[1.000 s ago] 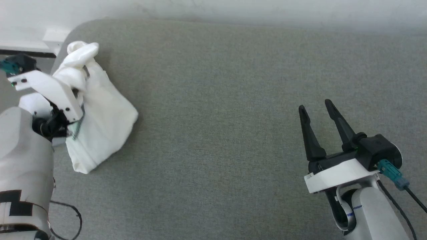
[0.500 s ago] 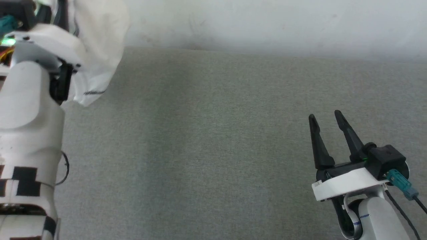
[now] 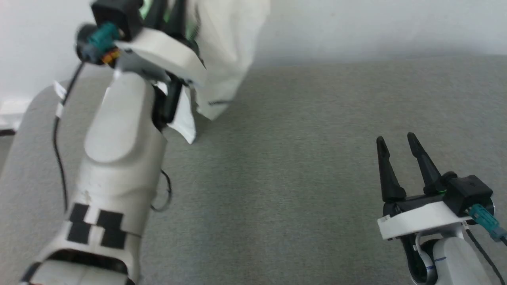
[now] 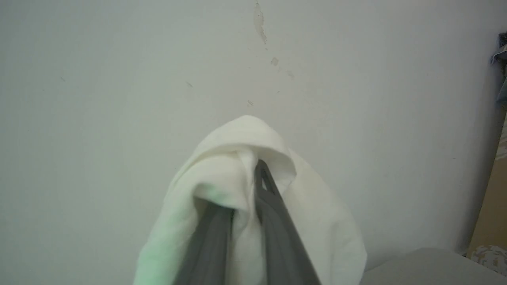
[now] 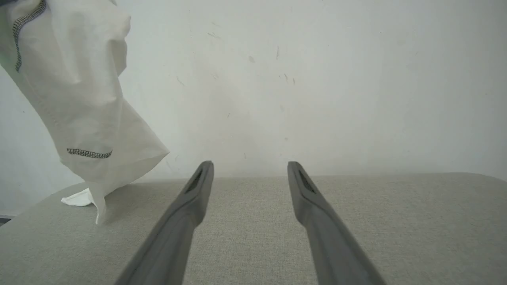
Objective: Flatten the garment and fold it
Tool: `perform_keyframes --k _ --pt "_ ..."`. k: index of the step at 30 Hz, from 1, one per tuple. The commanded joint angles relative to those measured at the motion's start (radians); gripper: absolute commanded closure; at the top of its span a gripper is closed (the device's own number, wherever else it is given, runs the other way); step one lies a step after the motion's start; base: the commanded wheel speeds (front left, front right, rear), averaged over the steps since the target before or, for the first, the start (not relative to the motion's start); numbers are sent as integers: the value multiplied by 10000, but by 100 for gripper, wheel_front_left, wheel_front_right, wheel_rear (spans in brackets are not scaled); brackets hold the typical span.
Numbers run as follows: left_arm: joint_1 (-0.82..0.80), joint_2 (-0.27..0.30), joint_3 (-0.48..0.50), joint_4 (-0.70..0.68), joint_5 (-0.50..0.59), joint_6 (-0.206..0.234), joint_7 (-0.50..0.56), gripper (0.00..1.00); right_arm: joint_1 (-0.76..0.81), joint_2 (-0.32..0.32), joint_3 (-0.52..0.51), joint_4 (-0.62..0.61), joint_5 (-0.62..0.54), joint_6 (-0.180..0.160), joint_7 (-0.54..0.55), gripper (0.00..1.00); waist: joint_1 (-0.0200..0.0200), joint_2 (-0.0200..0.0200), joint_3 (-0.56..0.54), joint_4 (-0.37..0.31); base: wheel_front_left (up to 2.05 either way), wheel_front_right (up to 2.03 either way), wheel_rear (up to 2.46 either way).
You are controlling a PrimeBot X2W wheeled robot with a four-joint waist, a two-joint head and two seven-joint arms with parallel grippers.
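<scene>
While the left gripper (image 4: pixel 243 180) is clamped on a bunched fold of the garment (image 4: pixel 317 206), white fabric drapes over both its fingers and hangs below it, before a pale wall (image 4: pixel 119 79). Dark zigzag stitching (image 5: pixel 89 153) runs along a seam. The lowest corner reaches down to the grey fabric surface (image 3: pixel 297 178); I cannot tell whether it touches. The right gripper (image 3: pixel 396 138) hovers well above that surface, fingers apart and holding nothing, with the garment well up and to their left.
</scene>
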Motion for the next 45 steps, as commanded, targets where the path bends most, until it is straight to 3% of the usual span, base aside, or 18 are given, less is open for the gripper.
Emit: perform_keyframes --k 1,9,18,19,20,25,33,45 --pt "241 -39 -3 -48 -74 -9 -45 100 92 -20 -18 -25 59 52 -31 0 0 -1 28 -682 0 0 0" --pt "3015 -597 -293 -104 -795 280 -47 100 364 -20 -86 -9 115 52 -14 0 0 -1 84 -1476 0 0 0" --pt "6319 -700 -1491 -433 -1572 744 -48 100 600 -20 44 2 125 52 69 0 0 -1 -88 -1420 0 0 0" --pt "6478 -700 -1634 -580 -1593 834 -48 62 620 -20 59 -5 111 52 81 0 0 -1 -137 -1370 0 0 0" --pt "6610 -701 -1748 -740 -1585 949 -48 0 633 -20 93 -21 100 52 101 0 0 -1 -157 -1340 0 0 0" --pt "6950 -703 -2014 -2257 -837 1403 -49 0 751 -20 77 -123 23 52 179 0 0 -1 -368 -1084 0 0 0" --pt "7554 -623 -1052 -4737 162 1710 -49 0 998 -20 57 -457 -38 52 390 0 0 -1 -624 -638 0 0 0" --pt "8688 299 790 -4773 120 2180 -49 0 1258 -20 114 -755 -247 52 742 0 0 -1 -702 -289 0 0 0"
